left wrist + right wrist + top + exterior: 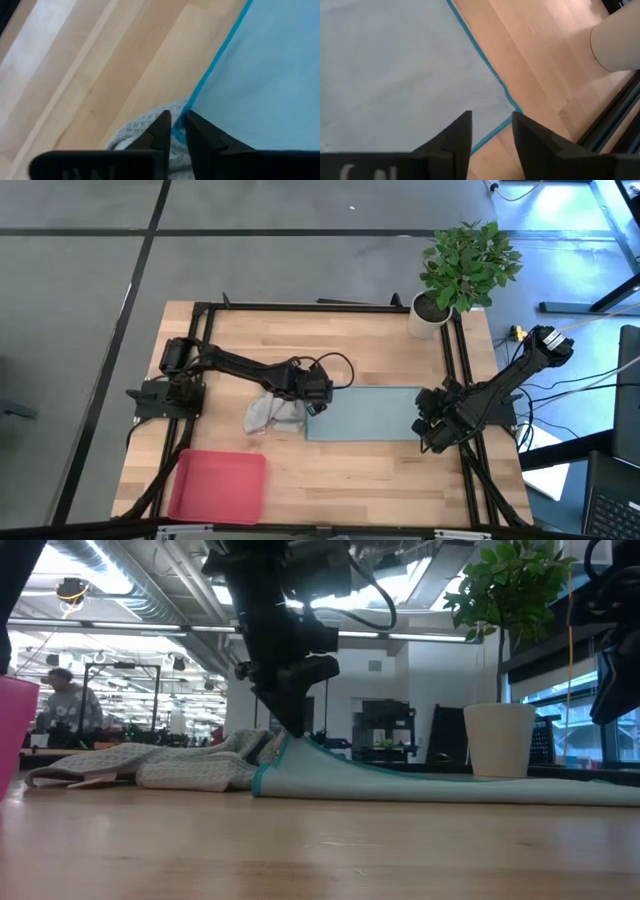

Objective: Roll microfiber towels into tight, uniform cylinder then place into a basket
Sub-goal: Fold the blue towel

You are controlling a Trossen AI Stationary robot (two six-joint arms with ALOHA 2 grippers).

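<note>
fingers of the left gripper (175, 131) are pinching the teal towel (365, 414) edge mid-table, hiding the grip point. right gripper (491, 134) is hovering, jaws apart, over its right corner. grey towel (270, 414) is lying bunched alongside; basket (217, 485) is sitting at the table's front-left corner.

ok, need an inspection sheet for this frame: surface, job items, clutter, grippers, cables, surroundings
Surface: light wooden table inside a black frame.
Job items: pale blue-teal microfiber towel spread flat mid-table; light grey microfiber towel crumpled against its left edge; shallow pink-red plastic tray at the front left, nothing in it.
Clutter: white pot with a green plant at the back right corner.
Grippers: left gripper nearly shut on the blue towel's edge, lifting it slightly; right gripper open, low over the towel's right corner, holding nothing.
Cables: black loop on the left arm; loose cables on the floor, right.
Surroundings: grey floor; a person far behind.
</note>
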